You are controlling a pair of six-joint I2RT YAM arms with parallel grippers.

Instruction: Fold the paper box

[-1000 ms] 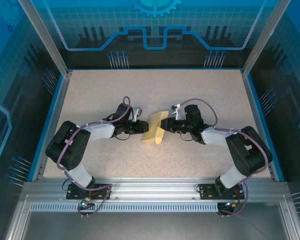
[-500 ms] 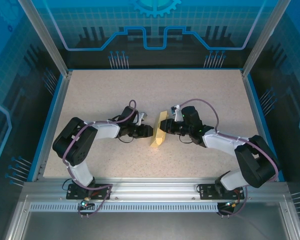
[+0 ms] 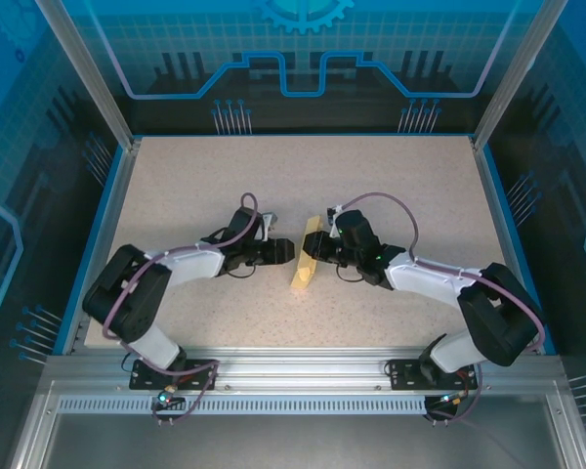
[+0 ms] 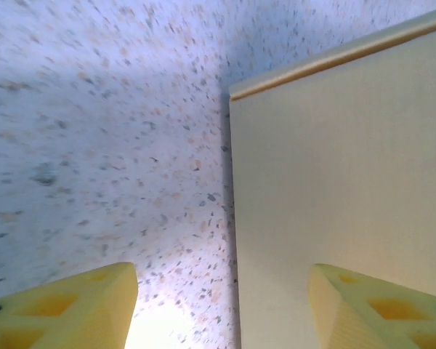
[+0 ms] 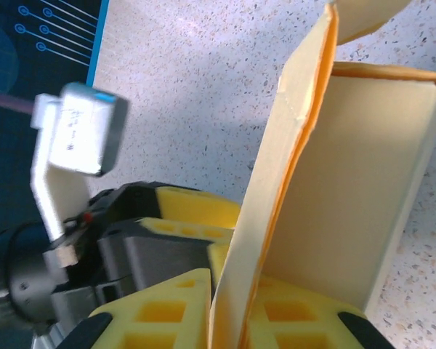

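Your paper box (image 3: pixel 306 257) stands on edge in the middle of the table (image 3: pixel 391 186), between both arms. Your right gripper (image 3: pixel 322 252) pinches one thin wall; your left gripper (image 3: pixel 284 251) gapes just beside it, holding nothing. It looks like light, springy card that creases easily, so grip flat panels near the folds

Left wrist cam is looking down at the speckled table (image 4: pixel 109 145), kinda blurry up top. The paper box (image 4: pixel 341 182) takes up the right side: a flat pale yellow panel with a thin folded lip along its top and a straight left edge. The left gripper (image 4: pixel 225 309) has its jaws wide apart, with yellow fingertips (image 4: pixel 73 309) poking in at both bottom corners and nothing clamped between them.
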